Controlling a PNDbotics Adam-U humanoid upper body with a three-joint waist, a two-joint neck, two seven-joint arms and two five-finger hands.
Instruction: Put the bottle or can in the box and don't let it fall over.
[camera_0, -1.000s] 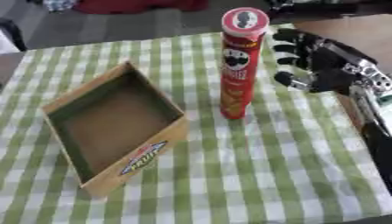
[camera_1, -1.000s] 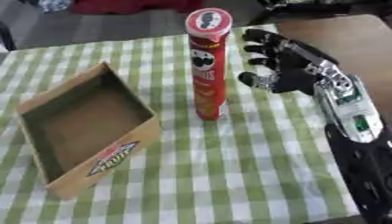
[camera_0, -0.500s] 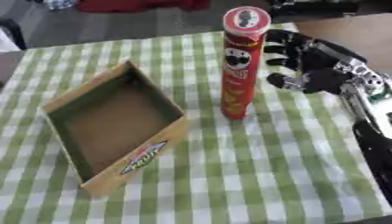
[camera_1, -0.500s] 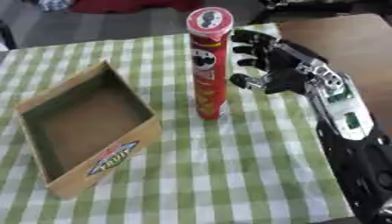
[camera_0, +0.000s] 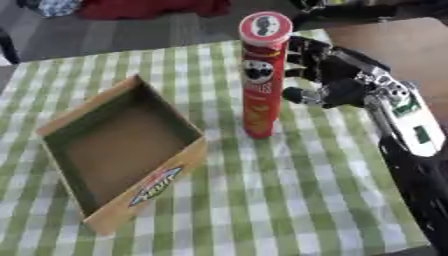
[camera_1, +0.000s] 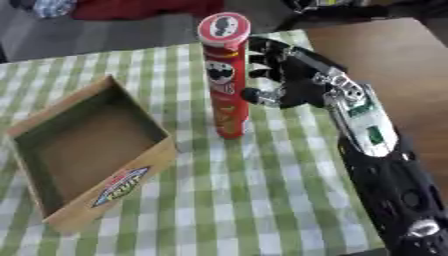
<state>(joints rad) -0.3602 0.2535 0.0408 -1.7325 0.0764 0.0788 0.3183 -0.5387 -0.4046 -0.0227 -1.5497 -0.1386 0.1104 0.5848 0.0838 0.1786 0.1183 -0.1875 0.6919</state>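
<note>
right robot hand open, fingers spread just beside the upright red can, cardboard box nearby

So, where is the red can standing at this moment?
The red can stands upright on the checked cloth, near the middle of the view, to the right of the open cardboard box and just left of the right hand.
</note>
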